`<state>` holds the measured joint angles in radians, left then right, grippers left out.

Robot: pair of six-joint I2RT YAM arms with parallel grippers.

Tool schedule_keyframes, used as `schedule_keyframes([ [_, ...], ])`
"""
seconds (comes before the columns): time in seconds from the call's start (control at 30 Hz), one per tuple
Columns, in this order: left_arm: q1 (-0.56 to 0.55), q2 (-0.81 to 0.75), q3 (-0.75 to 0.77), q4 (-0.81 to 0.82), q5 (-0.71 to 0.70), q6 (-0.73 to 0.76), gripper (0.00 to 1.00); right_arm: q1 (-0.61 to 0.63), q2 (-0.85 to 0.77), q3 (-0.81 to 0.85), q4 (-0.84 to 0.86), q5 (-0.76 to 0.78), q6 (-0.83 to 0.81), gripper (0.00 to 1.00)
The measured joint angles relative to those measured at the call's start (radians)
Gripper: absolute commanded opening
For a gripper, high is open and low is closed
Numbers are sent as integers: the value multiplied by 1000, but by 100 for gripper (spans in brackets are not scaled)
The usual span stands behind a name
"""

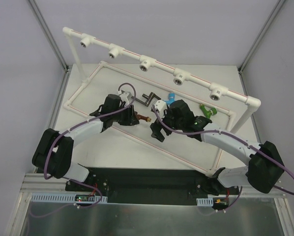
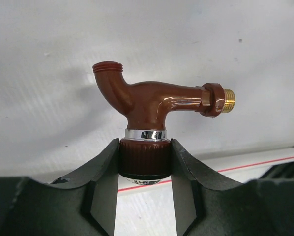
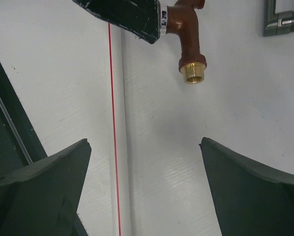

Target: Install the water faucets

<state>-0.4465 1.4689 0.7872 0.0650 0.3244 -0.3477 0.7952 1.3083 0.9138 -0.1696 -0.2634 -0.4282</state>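
Red-brown faucet (image 2: 152, 101) is pinched by its ribbed knob between the left jaws. In the left wrist view its spout curls upward and its brass end (image 2: 228, 101) points sideways, toward the right arm. It sits inside the base loop of the pipe frame (image 1: 152, 63), over the tabletop (image 1: 112, 147). Right jaws are spread wide, holding nothing, and face that brass end. Blue faucet (image 1: 170, 97) and green faucet (image 1: 206, 110) lie on the tabletop beyond the right arm, apart from each other.
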Motion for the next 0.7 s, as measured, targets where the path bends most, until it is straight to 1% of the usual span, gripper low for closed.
schedule_keyframes([
  [0.03,0,-16,0,0,19,-20,0,-4,11,0,11,-7,3,94],
  [0.2,0,-84,-15,-5,99,-104,0,-6,92,0,74,-40,28,93],
  [0.5,-6,-199,-34,-60,177,-173,0,-6,180,9,158,-54,43,86],
  [0.53,-9,-208,-34,-64,183,-177,0,-6,189,14,166,-55,44,84],
  [0.6,-14,-219,-34,-74,193,-181,0,-6,202,23,180,-56,47,82],
  [0.7,-22,-221,-34,-92,198,-185,0,-6,214,40,195,-56,48,74],
])
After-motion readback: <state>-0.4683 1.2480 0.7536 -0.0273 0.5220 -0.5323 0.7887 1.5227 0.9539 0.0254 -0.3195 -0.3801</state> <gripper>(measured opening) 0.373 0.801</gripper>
